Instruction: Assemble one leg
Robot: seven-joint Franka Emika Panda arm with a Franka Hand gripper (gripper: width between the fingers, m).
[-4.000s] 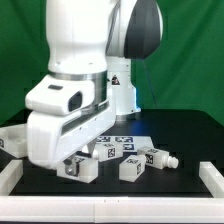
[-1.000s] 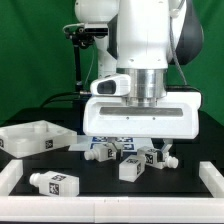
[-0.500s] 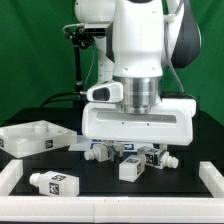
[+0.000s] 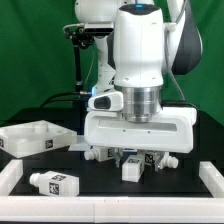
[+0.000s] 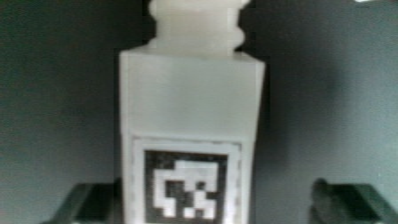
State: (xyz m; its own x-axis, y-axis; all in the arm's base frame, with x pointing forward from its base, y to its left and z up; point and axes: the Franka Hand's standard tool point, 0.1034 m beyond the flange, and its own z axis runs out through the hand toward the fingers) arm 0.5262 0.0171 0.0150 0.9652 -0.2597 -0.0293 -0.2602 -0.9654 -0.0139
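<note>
Wrist view: the leg point(image 5: 192, 110) lies flat on the dark table, its long axis crosswise to the line joining the two fingers point(image 5: 338, 198). The tagged end sits between the fingers and the peg end points out beyond them. The gripper point(image 5: 210, 200) has its jaws spread wide, holding nothing. Table shows between the leg and one finger. The other finger is just beside the leg; the blur hides whether they touch.

Exterior view: the gripper point(image 4: 135, 157) hangs low over the table centre. The leg point(image 4: 133, 171) directly beneath is probably the same piece. A second leg point(image 4: 54, 182) lies well apart toward the exterior view's left, with the tabletop point(image 4: 25, 140) behind it.
</note>
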